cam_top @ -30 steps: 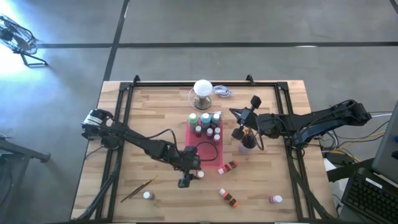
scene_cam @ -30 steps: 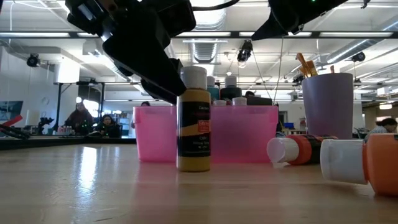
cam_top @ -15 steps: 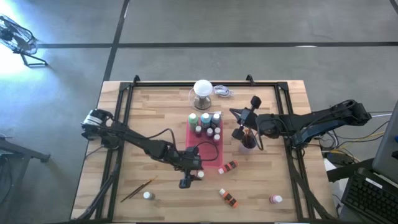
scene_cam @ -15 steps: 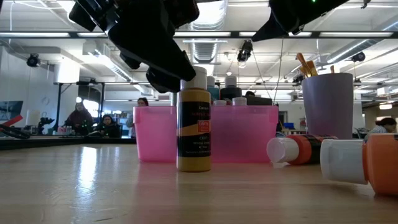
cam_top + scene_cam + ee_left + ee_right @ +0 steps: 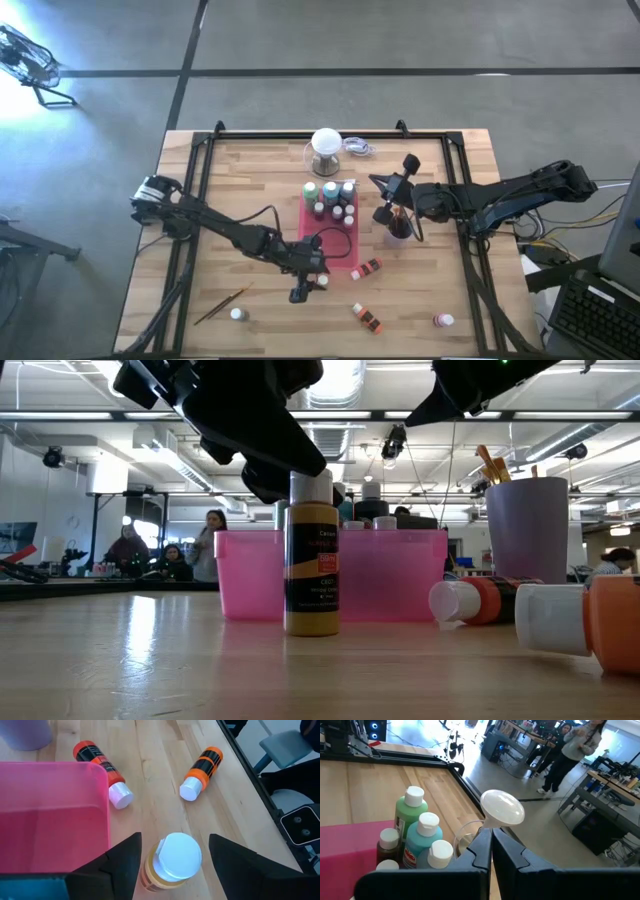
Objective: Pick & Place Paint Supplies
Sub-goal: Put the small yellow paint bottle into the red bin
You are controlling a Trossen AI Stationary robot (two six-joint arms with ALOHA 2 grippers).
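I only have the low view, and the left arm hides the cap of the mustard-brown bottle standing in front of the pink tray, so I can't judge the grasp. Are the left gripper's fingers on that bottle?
Observer: Not yet. In the left wrist view the left gripper is open, with one finger on each side of the brown bottle at its white cap. A gap shows on both sides.
Operator: Anything loose on the table that I can't see from here?
Observer: Yes. From above, a brush lies flat on the wood on the left arm's side, next to a small white-capped bottle.
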